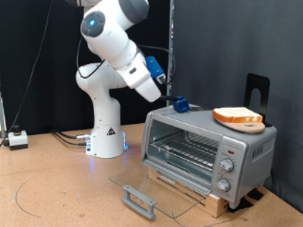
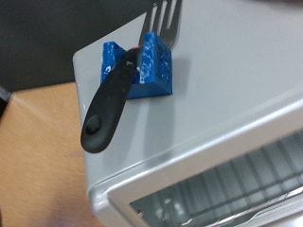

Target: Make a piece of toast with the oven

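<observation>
Here the piece of toast (image 1: pixel 238 117), pale-faced with a golden crust, lies on a round board (image 1: pixel 248 124) atop the oven (image 1: pixel 208 151), whose glass door (image 1: pixel 156 194) hangs open. My claw (image 1: pixel 170 97) hovers over a black-handled fork (image 2: pixel 121 87) in a blue block (image 2: pixel 138 64); its spread I cannot tell

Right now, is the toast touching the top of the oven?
Apart. The exterior view shows the toast lying on a round board, which rests on the oven top.
</observation>
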Robot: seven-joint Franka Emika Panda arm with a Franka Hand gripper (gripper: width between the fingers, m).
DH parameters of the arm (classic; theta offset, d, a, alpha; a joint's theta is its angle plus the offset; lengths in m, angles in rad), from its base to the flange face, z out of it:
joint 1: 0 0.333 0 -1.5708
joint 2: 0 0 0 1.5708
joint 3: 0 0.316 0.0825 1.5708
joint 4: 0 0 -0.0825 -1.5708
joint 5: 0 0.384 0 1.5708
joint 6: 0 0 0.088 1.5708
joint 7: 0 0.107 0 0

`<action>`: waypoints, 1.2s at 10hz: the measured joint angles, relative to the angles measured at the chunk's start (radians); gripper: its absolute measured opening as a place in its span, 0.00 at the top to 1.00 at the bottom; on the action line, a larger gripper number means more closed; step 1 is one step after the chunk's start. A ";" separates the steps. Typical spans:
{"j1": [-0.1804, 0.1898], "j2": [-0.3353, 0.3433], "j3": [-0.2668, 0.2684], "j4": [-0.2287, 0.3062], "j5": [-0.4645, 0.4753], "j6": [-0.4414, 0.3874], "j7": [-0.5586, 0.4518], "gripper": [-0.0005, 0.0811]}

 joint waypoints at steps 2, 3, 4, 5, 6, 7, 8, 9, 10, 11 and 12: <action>0.004 -0.089 0.041 -0.036 -0.017 0.034 -0.078 0.00; 0.004 -0.134 0.066 -0.055 -0.025 0.050 -0.085 0.00; 0.004 -0.177 0.092 -0.072 -0.039 0.056 -0.085 0.00; 0.007 -0.208 0.115 -0.075 -0.072 -0.005 -0.076 0.00; 0.007 -0.211 0.128 -0.067 -0.100 -0.056 -0.071 0.00; 0.006 -0.212 0.127 -0.072 -0.089 -0.035 -0.071 0.00; 0.002 -0.221 0.131 -0.089 -0.088 0.037 -0.075 0.00; -0.003 -0.249 0.141 -0.120 -0.088 0.124 -0.089 0.00; -0.005 -0.293 0.147 -0.153 -0.085 0.158 -0.094 0.00; -0.008 -0.339 0.147 -0.178 -0.085 0.147 -0.089 0.00; -0.019 -0.380 0.147 -0.199 -0.085 0.135 -0.061 0.00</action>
